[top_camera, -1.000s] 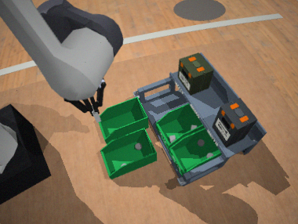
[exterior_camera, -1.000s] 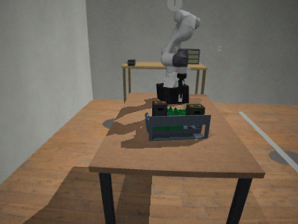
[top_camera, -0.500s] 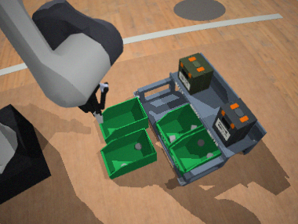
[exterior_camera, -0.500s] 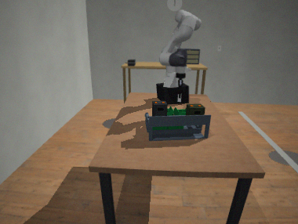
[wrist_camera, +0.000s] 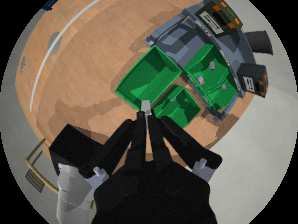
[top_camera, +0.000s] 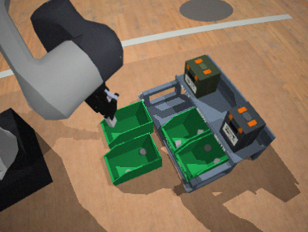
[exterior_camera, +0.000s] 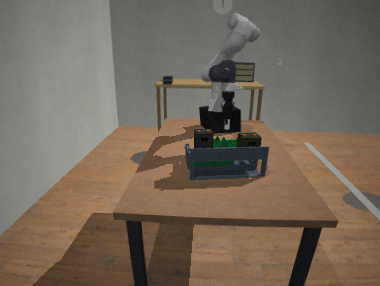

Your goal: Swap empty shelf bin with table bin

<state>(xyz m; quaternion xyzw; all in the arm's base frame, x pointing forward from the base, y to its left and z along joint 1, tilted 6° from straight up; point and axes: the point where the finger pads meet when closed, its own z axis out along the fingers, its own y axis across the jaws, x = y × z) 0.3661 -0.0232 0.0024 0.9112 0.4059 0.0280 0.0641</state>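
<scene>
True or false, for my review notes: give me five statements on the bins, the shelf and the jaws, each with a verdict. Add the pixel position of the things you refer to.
1. The empty bin (top_camera: 134, 122) (wrist_camera: 145, 82) is on the table top. True.
2. The bin with parts (top_camera: 134, 156) (wrist_camera: 179, 106) sits in the shelf (top_camera: 208, 177) (exterior_camera: 227, 153). False: it is on the table, beside the empty bin.
3. Two green bins in the shelf hold parts. True.
4. The jaws are wide open. False: they are shut, with nothing between them.
5. Both lidded cases on the shelf carry orange patches. True.

Tbl (top_camera: 87, 162) (exterior_camera: 230, 200) (wrist_camera: 95, 65) w/ 2 bins, shelf.
</scene>
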